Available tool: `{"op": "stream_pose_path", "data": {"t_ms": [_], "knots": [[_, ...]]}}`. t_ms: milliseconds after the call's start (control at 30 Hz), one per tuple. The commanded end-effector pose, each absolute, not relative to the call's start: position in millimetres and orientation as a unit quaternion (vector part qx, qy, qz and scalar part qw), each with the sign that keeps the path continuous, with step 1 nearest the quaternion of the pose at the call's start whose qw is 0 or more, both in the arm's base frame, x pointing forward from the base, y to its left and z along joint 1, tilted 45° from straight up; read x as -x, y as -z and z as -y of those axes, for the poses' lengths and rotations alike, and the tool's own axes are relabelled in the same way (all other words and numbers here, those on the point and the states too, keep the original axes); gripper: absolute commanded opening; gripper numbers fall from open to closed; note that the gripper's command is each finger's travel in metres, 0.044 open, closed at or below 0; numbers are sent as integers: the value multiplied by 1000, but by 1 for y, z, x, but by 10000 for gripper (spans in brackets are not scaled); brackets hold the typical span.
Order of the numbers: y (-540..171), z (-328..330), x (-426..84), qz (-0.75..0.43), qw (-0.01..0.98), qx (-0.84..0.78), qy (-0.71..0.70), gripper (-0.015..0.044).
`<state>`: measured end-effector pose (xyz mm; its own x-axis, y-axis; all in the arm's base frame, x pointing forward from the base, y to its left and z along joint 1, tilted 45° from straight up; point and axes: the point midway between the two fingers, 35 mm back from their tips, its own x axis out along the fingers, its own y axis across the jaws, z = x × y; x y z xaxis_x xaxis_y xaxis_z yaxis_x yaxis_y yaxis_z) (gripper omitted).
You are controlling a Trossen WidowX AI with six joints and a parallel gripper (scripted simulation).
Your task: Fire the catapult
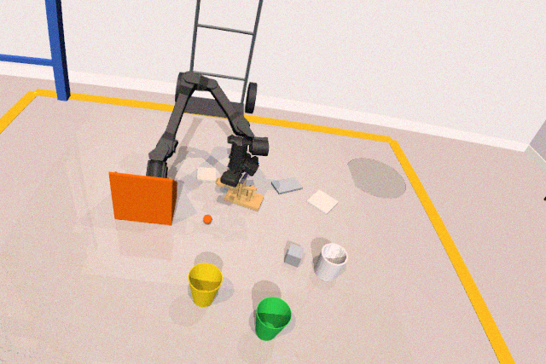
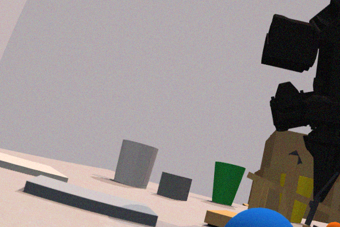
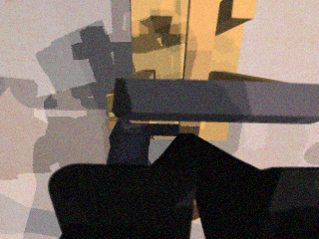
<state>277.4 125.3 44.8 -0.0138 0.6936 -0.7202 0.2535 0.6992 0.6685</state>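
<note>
The tan wooden catapult (image 1: 251, 201) (image 2: 219, 213) (image 3: 211, 55) stands on the floor beneath the arm; a dark grey bar (image 3: 214, 100) crosses it in the wrist view. My gripper (image 2: 322, 198) (image 3: 184, 139) is shut and empty, pointing down low at the catapult, close beside the bar; whether it touches is unclear. The catapult's cup is largely hidden by the arm. An orange ball (image 1: 206, 219) (image 2: 333, 224) lies on the floor near the catapult. A blue ball (image 2: 259, 217) shows in the exterior view. The white mug (image 1: 329, 264) (image 2: 135, 164) stands upright at front right.
A yellow cup (image 1: 204, 285) and a green cup (image 1: 270, 318) (image 2: 228, 183) stand at the front. A grey block (image 1: 293, 255) (image 2: 174, 186) sits beside the mug. Flat tiles (image 1: 287, 185) (image 1: 322, 201) lie right of the catapult. An orange panel (image 1: 143, 199) stands before the arm's base.
</note>
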Motion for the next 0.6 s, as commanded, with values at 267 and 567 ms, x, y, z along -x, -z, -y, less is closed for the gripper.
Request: {"op": "stream_pose_path", "data": {"t_ms": [267, 567], "knots": [[-44, -126, -277, -689, 612, -344, -180, 0], [-63, -113, -255, -696, 605, -344, -176, 210]]}}
